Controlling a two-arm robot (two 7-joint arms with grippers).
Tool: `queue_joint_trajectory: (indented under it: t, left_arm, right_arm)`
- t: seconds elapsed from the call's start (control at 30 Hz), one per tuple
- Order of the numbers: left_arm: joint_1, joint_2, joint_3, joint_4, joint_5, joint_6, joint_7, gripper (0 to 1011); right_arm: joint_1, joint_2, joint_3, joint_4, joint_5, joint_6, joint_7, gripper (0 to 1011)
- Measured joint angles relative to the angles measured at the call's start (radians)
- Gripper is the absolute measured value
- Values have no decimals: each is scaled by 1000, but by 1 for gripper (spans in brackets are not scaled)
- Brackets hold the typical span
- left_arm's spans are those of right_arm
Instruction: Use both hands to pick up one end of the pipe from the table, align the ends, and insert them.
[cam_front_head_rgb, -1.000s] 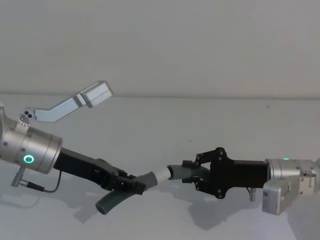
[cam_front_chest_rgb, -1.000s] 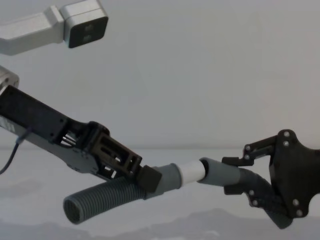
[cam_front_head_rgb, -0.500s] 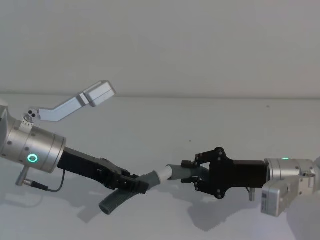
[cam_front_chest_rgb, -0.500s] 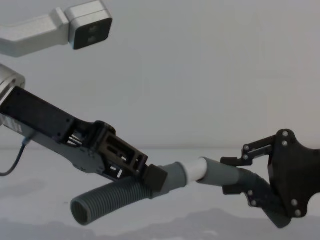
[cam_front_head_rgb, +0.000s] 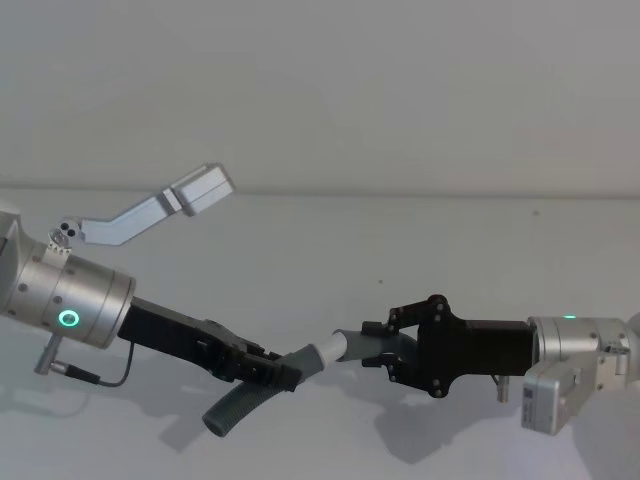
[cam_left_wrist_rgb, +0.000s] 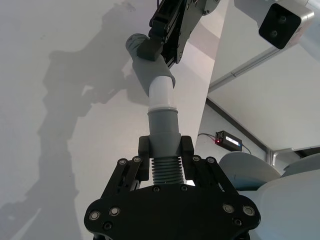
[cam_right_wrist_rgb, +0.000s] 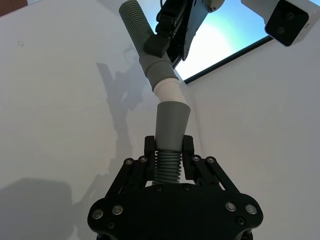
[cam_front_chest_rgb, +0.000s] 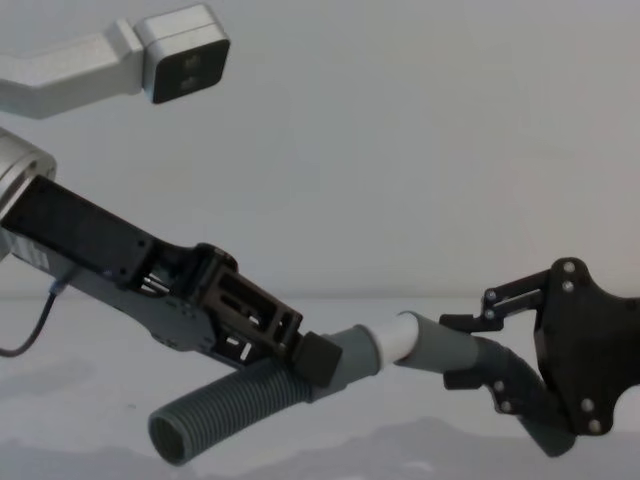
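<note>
White tube tip deeper in socket

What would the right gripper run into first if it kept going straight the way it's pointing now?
Probably the left gripper: the right gripper points along its socket cuff at the white tube tip that the left one holds.

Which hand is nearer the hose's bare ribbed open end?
Left. The left hand grips the hose right beside the ribbed open end; the right hand holds the socket cuff farther along.
</note>
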Motion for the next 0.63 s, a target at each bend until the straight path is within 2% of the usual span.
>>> queue_joint_trajectory:
  t: [0.63]
  left_arm:
    - [-2, -2, 3, 0, -8, 6, 4, 349]
  right_arm:
    - [2, 1, -5, -1, -2, -1, -2, 277]
